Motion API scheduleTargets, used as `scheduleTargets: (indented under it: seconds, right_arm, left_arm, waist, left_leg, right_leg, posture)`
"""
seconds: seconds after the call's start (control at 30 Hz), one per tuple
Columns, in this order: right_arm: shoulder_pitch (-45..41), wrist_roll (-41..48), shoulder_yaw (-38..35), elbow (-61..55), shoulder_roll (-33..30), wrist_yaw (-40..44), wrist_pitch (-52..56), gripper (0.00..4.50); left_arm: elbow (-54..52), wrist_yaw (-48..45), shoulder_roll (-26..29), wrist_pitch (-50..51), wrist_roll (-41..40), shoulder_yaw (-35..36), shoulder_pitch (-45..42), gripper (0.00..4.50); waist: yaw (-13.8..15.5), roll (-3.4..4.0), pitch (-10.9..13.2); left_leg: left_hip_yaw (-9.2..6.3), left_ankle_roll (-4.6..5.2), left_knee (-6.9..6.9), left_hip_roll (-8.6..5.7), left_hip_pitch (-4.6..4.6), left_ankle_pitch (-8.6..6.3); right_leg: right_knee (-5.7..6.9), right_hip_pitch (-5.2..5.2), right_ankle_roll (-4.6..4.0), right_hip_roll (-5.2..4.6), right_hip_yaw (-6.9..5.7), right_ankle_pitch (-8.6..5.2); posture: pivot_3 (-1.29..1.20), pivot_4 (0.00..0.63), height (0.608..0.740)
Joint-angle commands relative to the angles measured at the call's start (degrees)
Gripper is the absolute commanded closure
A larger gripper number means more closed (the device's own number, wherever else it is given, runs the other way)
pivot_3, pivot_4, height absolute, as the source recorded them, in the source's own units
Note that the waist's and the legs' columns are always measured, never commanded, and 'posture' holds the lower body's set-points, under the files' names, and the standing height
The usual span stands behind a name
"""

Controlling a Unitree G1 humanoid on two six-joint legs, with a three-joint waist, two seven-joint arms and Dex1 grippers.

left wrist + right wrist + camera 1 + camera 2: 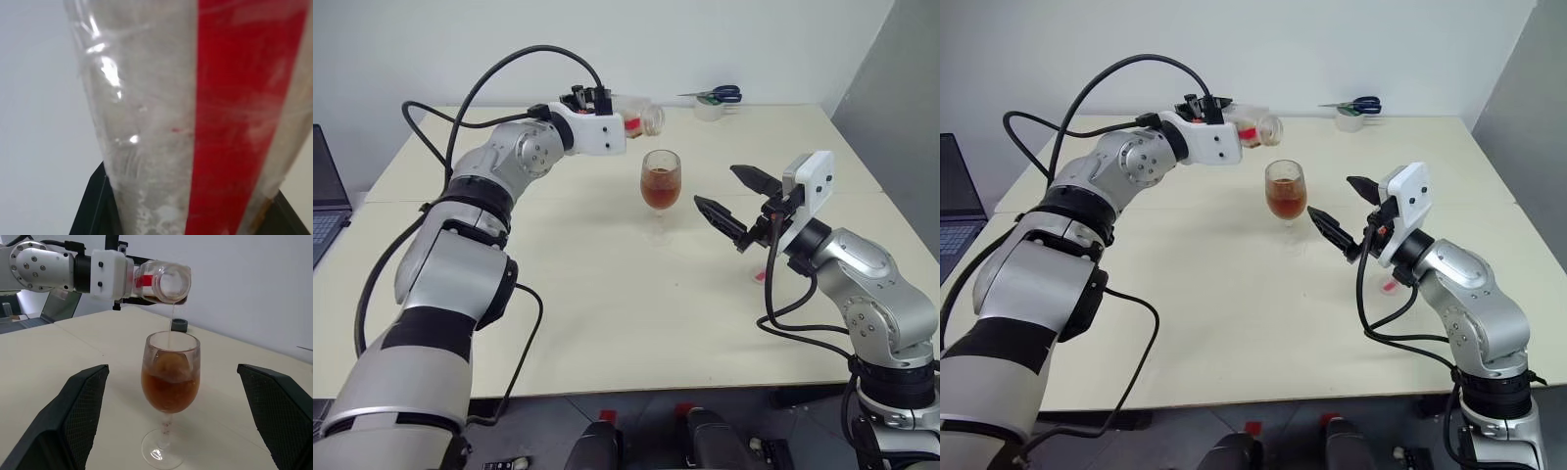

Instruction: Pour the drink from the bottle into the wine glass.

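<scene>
My L arm's stretched out level, L gripper (128, 284) pinching the bottle (164, 283) on its side, mouth just above the glass (660, 182); a thin thread of drink (170, 319) falls into the bowl. R gripper (736, 202) sits near the glass on its right, pointing at it, fingers spread wide, nothing in them. I count 1 bottle, clear squarish plastic w/ red strip, & 1 glass, clear, stemmed, round foot, about half full of amber drink.
</scene>
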Motion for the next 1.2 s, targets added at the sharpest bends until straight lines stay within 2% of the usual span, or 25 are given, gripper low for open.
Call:
scheduleTargets:
  seconds: [0.03,0.13,0.37,0.57,0.67,0.9,1.2]
  right_arm:
    - [-1.2,1.2,-0.8,-2.0,-0.5,1.2,-0.7,0.00]
    - [-1.4,1.9,-0.6,-2.5,-1.2,2.7,-0.4,0.00]
    - [2.5,3.4,1.0,-6.6,-6.6,9.9,-0.6,0.00]
    - [5.4,5.1,0.7,-8.2,-8.1,13.9,-1.7,0.00]
    - [6.5,5.2,0.6,-7.5,-8.3,15.0,-2.4,0.00]
    - [7.5,5.0,1.2,-7.0,-7.7,15.2,-3.1,0.00]
    - [9.0,4.8,1.4,-8.0,-7.5,14.0,-3.2,0.00]
  left_arm:
    - [-4.2,-9.3,-2.2,6.4,-13.3,10.2,0.5,2.84]
    - [-8.7,-12.9,-3.5,14.5,-21.6,17.4,2.0,2.84]
    - [-24.4,-1.6,-4.7,31.6,-33.9,31.6,13.9,2.84]
    - [-39.7,4.1,-8.7,38.5,-40.5,37.7,28.4,2.84]
    - [-43.4,4.7,-9.6,37.9,-40.1,37.5,34.8,2.84]
    - [-41.9,4.5,-10.9,33.8,-41.2,37.8,41.3,2.84]
    - [-32.9,2.9,-11.3,27.5,-40.9,37.2,42.6,2.84]
  waist:
    - [0.0,0.00,0.0]
    - [-0.1,0.00,0.0]
    - [-0.6,0.02,0.0]
    - [-0.1,0.00,0.0]
    - [0.0,-0.09,-0.1]
    - [0.2,-0.13,-0.1]
    - [0.2,-0.15,-0.1]
  left_leg:
    - [-0.02,0.00,0.06,0.00,-0.04,0.00]
    - [-0.05,0.01,0.22,-0.03,-0.10,-0.01]
    - [-0.09,0.02,0.28,0.07,-0.11,-0.01]
    - [-0.12,-0.01,0.36,0.06,-0.10,0.00]
    - [-0.14,-0.02,0.38,0.06,-0.12,0.00]
    - [-0.13,-0.02,0.38,0.02,-0.09,0.01]
    - [-0.11,-0.01,0.36,0.02,-0.06,0.00]
  right_leg:
    - [0.03,-0.01,0.00,0.00,-0.02,0.00]
    - [0.20,-0.03,0.00,-0.01,-0.02,0.00]
    - [0.70,-0.40,0.01,-0.06,0.23,-0.01]
    - [0.74,-0.41,0.00,-0.12,0.23,0.00]
    - [0.71,-0.41,0.00,-0.16,0.20,0.00]
    - [0.70,-0.38,0.00,-0.22,0.20,0.00]
    - [0.70,-0.35,-0.01,-0.23,0.20,0.00]
  posture:
    - [0.00,0.150,0.740]
    - [0.00,0.150,0.740]
    - [0.00,0.150,0.740]
    - [0.00,0.150,0.740]
    - [0.00,0.150,0.740]
    - [0.00,0.150,0.740]
    - [0.00,0.150,0.740]
